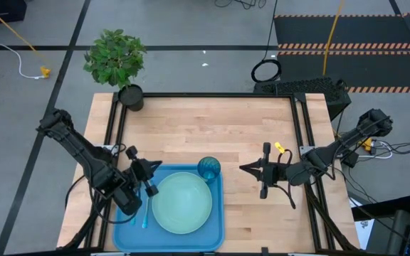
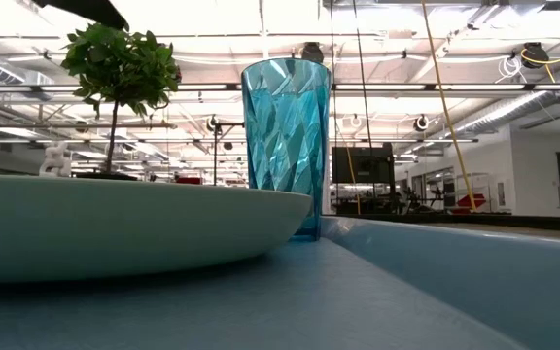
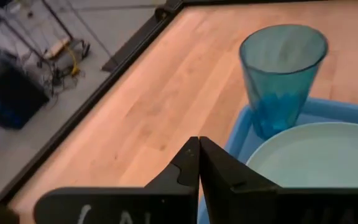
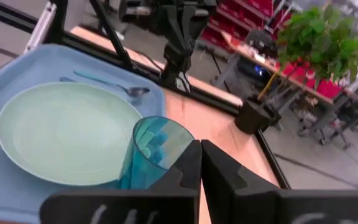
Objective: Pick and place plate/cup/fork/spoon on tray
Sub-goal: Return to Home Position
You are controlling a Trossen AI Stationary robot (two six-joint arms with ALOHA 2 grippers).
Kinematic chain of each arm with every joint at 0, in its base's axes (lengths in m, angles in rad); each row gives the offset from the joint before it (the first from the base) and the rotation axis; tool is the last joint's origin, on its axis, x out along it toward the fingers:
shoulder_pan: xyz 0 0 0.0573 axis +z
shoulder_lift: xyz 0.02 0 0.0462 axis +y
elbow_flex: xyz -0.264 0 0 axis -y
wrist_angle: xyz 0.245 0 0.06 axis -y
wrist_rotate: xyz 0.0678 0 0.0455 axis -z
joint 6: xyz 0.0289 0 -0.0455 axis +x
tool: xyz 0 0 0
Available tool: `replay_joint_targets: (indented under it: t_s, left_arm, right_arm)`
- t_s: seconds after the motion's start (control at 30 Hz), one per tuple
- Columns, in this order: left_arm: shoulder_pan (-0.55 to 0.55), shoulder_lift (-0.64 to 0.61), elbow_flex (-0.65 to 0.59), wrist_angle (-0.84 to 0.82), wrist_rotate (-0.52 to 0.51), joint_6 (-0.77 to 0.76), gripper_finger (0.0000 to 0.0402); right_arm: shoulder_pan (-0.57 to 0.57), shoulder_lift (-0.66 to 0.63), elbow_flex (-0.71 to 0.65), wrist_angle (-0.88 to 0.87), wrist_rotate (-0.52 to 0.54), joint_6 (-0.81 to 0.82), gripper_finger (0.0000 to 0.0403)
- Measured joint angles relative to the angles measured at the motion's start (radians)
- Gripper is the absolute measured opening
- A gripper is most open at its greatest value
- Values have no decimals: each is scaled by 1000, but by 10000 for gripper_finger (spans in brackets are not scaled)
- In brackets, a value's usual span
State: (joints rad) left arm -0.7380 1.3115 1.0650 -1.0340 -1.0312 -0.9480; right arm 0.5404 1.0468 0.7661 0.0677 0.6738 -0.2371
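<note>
The blue tray lies at the table's near left. The mint-green plate rests flat in it. The teal cup stands upright on its base in the tray's far right corner, as the low view also shows. The spoon lies in the tray's left part beside the plate. The fork shows in part beside the plate. My left gripper is shut and empty above the tray's far left corner, high over the spoon. My right gripper is shut and empty over bare table, right of the cup.
A potted plant stands at the table's far left corner. A small yellow thing is on the cable at my right gripper. Bare wood lies beyond the tray and to its right.
</note>
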Motion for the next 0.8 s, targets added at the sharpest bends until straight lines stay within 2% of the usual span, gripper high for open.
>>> replay_joint_targets:
  t_s: [0.1,0.2,0.3,0.43,0.67,0.8]
  left_arm:
    - [13,0,-9,99,-8,119,6]
    - [49,0,-34,278,5,286,4]
    - [107,0,-71,504,117,505,6]
    - [200,0,-157,785,308,751,3]
    - [309,-56,-331,1049,488,881,5]
    - [336,-124,-431,1197,563,933,7]
  right_arm:
    - [-1,-21,-67,94,-54,-36,1]
    - [-9,-42,-132,202,-144,-71,1]
    - [-22,-70,-191,295,-200,-105,1]
    - [-38,-118,-245,316,-232,-123,1]
    - [-46,-205,-354,318,-237,-123,0]
    - [-70,-251,-423,350,-305,-112,0]
